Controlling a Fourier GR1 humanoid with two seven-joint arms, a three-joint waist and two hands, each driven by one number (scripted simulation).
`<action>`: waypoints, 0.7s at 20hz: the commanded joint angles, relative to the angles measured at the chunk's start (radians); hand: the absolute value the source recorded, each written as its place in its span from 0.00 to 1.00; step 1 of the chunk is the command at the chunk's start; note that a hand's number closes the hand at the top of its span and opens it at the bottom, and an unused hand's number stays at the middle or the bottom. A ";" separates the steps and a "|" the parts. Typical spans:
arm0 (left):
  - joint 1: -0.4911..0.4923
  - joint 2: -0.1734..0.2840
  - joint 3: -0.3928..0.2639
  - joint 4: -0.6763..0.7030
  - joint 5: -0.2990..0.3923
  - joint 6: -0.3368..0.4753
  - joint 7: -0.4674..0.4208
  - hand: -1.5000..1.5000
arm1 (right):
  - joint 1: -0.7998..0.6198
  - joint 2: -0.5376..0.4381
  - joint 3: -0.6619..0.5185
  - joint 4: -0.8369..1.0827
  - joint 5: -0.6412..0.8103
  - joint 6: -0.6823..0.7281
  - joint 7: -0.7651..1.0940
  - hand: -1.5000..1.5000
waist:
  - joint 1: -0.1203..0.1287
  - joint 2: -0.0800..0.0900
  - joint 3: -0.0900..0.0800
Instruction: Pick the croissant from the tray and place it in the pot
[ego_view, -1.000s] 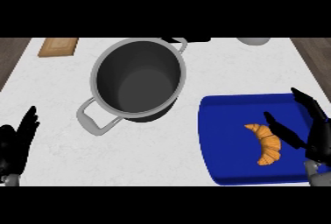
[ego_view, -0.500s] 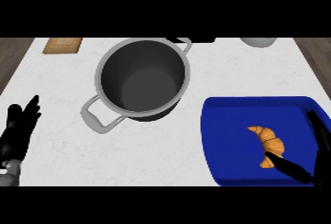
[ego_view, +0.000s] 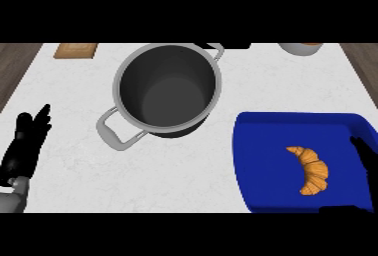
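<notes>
A: The large round grey pot (ego_view: 168, 89) looks like brushed metal, matt and dark inside, with a paler smooth rim and pale loop handles.

B: And the white counter top (ego_view: 288, 85)?

A: Stone-like, smooth, with faint grey marbling. The deep blue rectangular tray (ego_view: 260, 165) looks like plastic, evenly coloured and smooth, with only a slight sheen.

B: The curved golden-orange croissant (ego_view: 311, 169)?

A: A baked crust, matt, ridged across its length.

B: The small tan rectangular board (ego_view: 76, 49) at the far edge?

A: Wood, by its grain, unpolished. The black left hand (ego_view: 23, 148) has a matt finish, like dull plastic or rubber.
</notes>
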 joint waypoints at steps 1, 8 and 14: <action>-0.010 0.002 -0.004 -0.007 -0.011 -0.003 0.019 0.50 | -0.067 -0.053 0.033 -0.160 -0.063 0.229 0.260 0.00 | 0.021 0.002 0.002; -0.003 -0.020 0.018 -0.008 -0.014 -0.033 0.010 0.50 | -0.226 0.055 0.040 -0.160 -0.072 0.387 0.515 0.00 | 0.018 0.004 0.007; 0.049 -0.074 -0.009 -0.064 -0.083 0.005 0.035 0.50 | -0.225 0.134 0.007 -0.105 -0.031 0.412 0.499 0.00 | 0.011 0.001 0.008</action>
